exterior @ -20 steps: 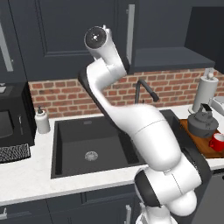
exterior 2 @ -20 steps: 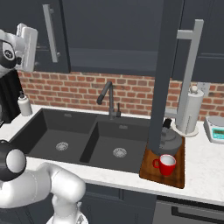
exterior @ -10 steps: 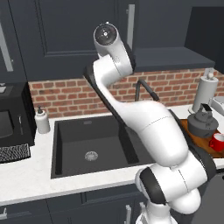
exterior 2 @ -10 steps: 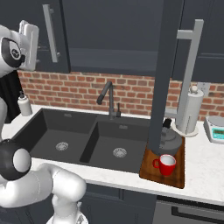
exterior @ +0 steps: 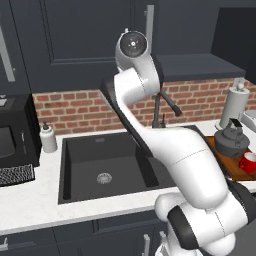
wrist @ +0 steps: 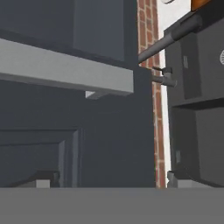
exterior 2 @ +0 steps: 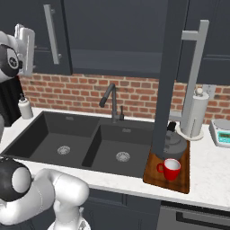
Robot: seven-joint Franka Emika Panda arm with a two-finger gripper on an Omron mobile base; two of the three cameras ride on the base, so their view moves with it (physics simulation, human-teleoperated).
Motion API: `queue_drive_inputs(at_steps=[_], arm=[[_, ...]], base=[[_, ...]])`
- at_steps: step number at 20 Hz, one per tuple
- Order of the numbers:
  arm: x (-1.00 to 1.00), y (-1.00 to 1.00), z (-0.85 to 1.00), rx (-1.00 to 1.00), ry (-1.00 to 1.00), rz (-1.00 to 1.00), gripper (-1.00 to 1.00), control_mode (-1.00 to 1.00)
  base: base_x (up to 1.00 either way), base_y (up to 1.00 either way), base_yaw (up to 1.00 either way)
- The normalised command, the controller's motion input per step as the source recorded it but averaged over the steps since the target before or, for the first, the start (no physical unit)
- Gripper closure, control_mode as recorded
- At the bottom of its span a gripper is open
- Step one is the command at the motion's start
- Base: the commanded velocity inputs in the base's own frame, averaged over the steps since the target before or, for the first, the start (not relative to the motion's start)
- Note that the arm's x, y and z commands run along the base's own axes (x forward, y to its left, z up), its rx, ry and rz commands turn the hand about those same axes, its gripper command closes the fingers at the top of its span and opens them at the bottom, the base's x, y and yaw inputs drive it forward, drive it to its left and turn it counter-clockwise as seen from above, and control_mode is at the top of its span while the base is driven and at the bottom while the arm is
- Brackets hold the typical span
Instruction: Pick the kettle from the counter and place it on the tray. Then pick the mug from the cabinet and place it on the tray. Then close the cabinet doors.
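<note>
We see the squat dark grey metal kettle [exterior: 231,142] standing on the flat brown wooden tray [exterior: 235,170] at the right edge of the left base view. The small bright red mug [exterior: 248,162] sits just beside it on the same board. In the right base view the kettle [exterior 2: 174,144] is partly hidden behind a tall dark charcoal cabinet door [exterior 2: 168,76] that stands open, edge toward us, with its long silver bar handle [exterior 2: 195,76] to the right. The mug [exterior 2: 170,169] is in front of the kettle, at the near end of the tray [exterior 2: 179,182].

Behind them on the white speckled stone counter [exterior 2: 206,166] stands a tall white paper-towel roll [exterior 2: 195,112]. The black double sink [exterior 2: 90,146] and its dark faucet [exterior 2: 112,101] fill the middle.

The white arm [exterior: 145,100] reaches up to the top centre of the left base view, in front of the dark wall cabinet [exterior: 80,45]. In the hand view the hand [wrist: 109,181] faces a dark panelled door, with a silver bar [wrist: 65,70] crossing the upper left. Its tips sit at the lower left and lower right, spread wide apart, with nothing between them.
</note>
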Motion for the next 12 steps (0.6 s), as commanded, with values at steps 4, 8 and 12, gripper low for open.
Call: queue_drive_inputs(at_steps=[4, 8, 12], arm=[[-0.56, 0.0, 0.17, 0.0, 0.0, 0.13, -1.0, -1.0], [-0.65, 0.0, 0.21, -0.04, 0.0, 0.11, -1.0, -1.0], [-0.71, -0.03, 0.15, -0.08, 0.0, 0.1, -1.0, -1.0]], base=[[0.0, 0.0, 0.0], [0.0, 0.0, 0.0], [0.0, 0.0, 0.0]])
